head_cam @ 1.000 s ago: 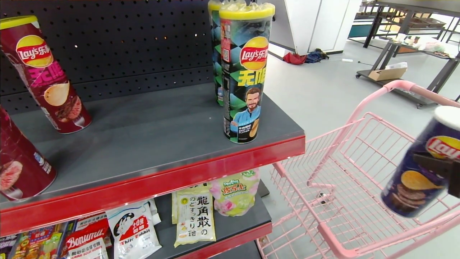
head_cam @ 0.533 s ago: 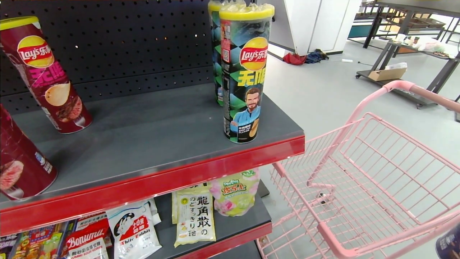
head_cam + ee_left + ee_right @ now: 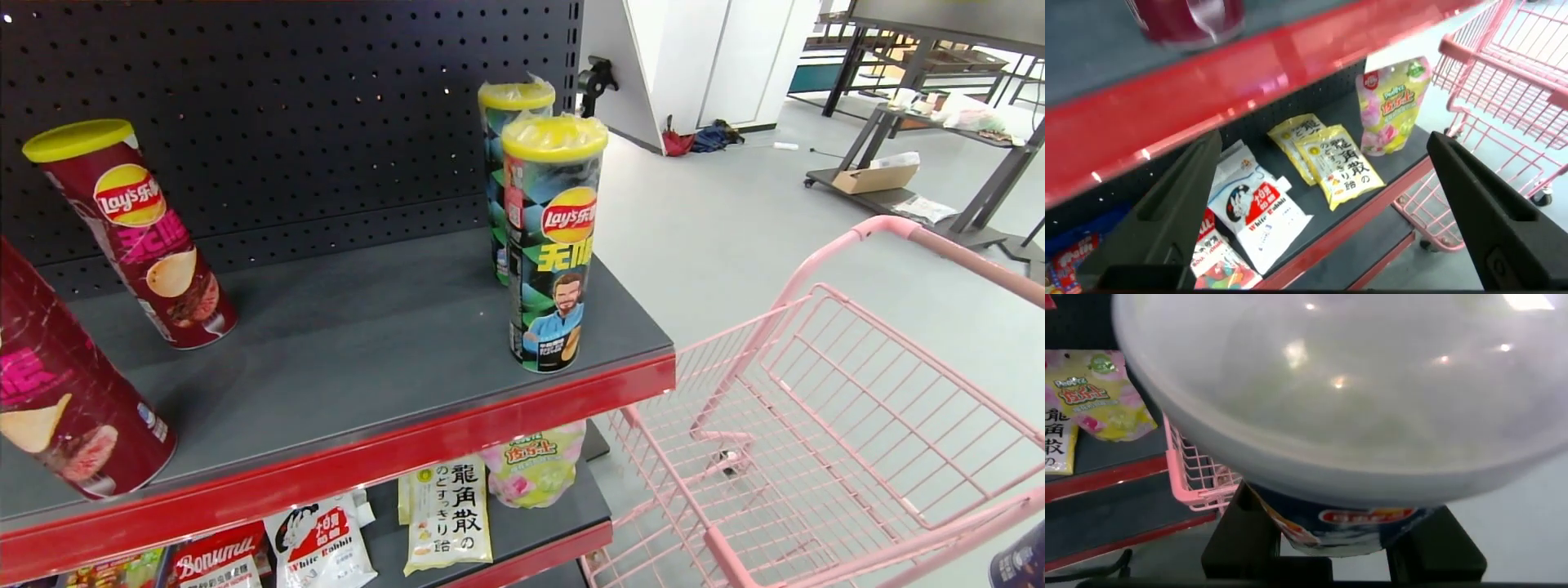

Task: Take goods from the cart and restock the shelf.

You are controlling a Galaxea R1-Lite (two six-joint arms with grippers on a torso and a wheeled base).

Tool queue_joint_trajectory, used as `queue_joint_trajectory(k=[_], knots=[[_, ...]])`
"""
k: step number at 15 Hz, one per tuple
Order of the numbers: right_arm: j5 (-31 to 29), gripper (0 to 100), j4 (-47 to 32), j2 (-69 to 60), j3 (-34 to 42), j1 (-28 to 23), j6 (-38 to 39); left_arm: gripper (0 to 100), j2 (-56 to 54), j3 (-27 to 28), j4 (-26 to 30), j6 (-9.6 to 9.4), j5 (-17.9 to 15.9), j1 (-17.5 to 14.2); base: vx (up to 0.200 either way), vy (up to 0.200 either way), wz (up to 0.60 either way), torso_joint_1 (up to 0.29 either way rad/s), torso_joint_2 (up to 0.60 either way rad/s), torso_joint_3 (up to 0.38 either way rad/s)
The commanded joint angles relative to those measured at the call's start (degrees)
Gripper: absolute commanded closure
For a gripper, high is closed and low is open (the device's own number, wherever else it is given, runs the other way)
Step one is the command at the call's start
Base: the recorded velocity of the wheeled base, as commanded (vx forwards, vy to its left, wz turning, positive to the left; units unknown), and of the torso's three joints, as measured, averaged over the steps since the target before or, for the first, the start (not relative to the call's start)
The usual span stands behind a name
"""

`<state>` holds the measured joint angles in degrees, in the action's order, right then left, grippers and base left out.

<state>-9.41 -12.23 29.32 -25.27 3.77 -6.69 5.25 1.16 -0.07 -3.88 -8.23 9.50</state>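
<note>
A dark blue chips can (image 3: pixel 1331 392) with a clear lid sits between the black fingers (image 3: pixel 1241 539) of my right gripper (image 3: pixel 1339 551), which is shut on it. Its edge shows in the head view's lower right corner (image 3: pixel 1020 563), below the pink cart (image 3: pixel 816 269). The grey top shelf (image 3: pixel 367 359) carries two red cans (image 3: pixel 139 237) at its left and two green cans (image 3: pixel 551 245) at its right end, with bare board between. My left gripper (image 3: pixel 1323 237) stands open in front of the lower shelf.
Snack bags (image 3: pixel 445 514) lie on the lower shelf; a white one (image 3: pixel 1253 216) and a yellow one (image 3: pixel 1343 163) are in front of the left gripper. The shelf's red front edge (image 3: pixel 408 449) juts out. Tables and a box stand far right.
The blue can in my right gripper moved from beside the cart to the head view's lower right corner. The head camera has since shifted, so the shelf sits lower in the picture.
</note>
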Motion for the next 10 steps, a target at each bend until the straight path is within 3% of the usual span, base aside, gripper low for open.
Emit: queue_joint_trajectory(k=[1,8,10], knots=[[0.01,100,0.01,0.65,0.22,0.10,-0.07,0,0.11,-0.02,-0.01,0.01,-0.03,0.00,0.000,0.000,0.00,0.188,-0.57,-0.364],[0.45,100,0.36,1.62,0.31,0.19,-0.16,0,0.11,0.07,-0.01,0.01,-0.03,0.00,0.000,0.000,0.00,0.194,-0.49,-0.301],[0.36,100,0.36,1.44,0.75,0.19,-0.16,0,0.11,-0.02,-0.01,0.01,-0.03,0.00,0.000,0.000,0.60,0.049,-0.08,-0.058]])
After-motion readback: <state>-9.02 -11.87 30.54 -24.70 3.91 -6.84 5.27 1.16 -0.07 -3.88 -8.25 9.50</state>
